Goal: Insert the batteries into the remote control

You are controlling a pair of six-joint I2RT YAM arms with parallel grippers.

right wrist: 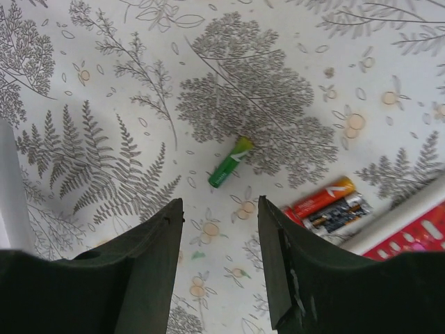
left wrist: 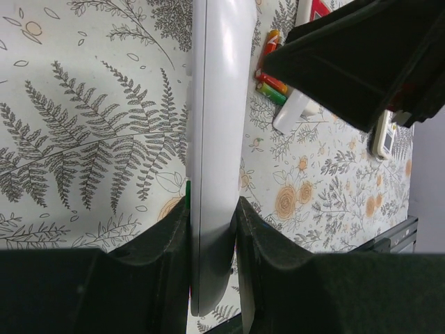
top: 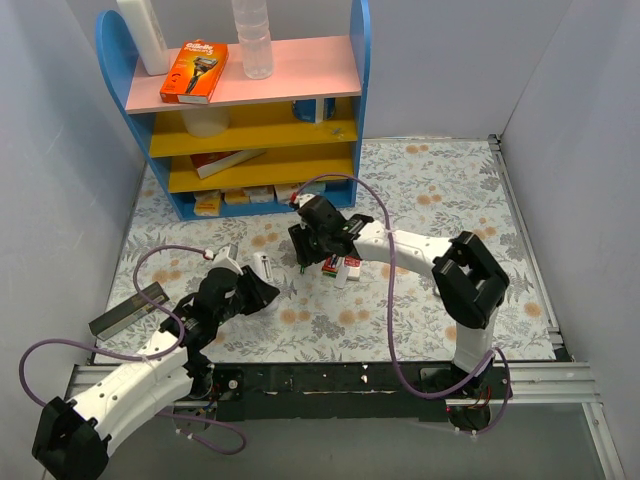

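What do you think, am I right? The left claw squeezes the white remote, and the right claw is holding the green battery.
Not quite. The right gripper holds nothing: the right wrist view shows its jaws open, and the green battery lies loose on the flowery cloth beyond its fingertips. The left gripper does squeeze the white remote.

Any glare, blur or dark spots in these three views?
Top view: even light, sharp, no hard shadows. Left wrist: remote close up, washed out, glare along its length, edges soft. Right wrist: green battery and cloth sharp; jaws at the bottom near black, little detail.
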